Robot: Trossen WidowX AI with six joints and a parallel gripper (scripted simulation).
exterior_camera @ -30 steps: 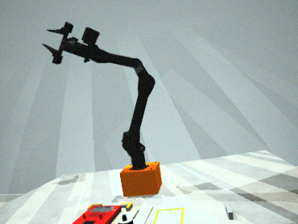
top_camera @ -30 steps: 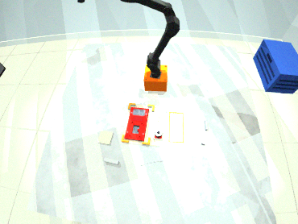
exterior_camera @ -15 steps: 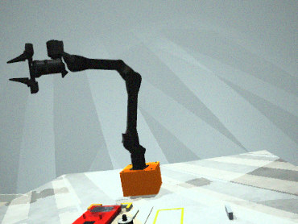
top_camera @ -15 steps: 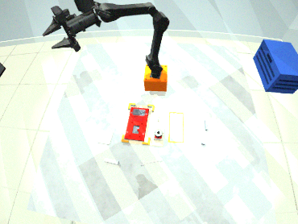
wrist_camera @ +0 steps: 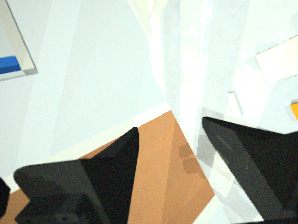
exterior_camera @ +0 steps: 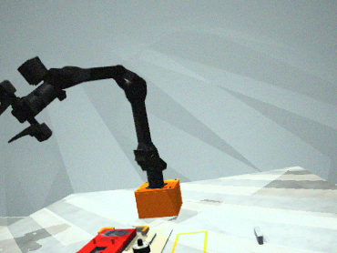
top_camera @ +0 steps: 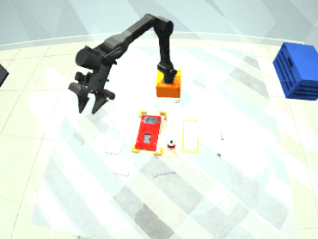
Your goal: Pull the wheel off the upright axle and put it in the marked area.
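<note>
The small dark wheel (top_camera: 171, 144) (exterior_camera: 141, 248) stands with its upright axle at the right side of the red block; how far down the axle it sits is too small to tell. The marked area is a yellow outline (top_camera: 198, 137) (exterior_camera: 192, 232) on the table, to the right of the wheel. My gripper (top_camera: 88, 112) (wrist_camera: 169, 126) is open with nothing between its fingers. It hangs high at the left in the top and exterior views, far from the wheel. The wheel is not seen in the wrist view.
A red block (top_camera: 143, 130) (exterior_camera: 122, 237) lies between yellow corner brackets, left of the wheel. The orange arm base (top_camera: 168, 90) (exterior_camera: 158, 204) stands behind them. A blue crate (top_camera: 302, 75) is at the far right. A small grey piece (top_camera: 223, 134) (exterior_camera: 259, 236) lies right of the outline.
</note>
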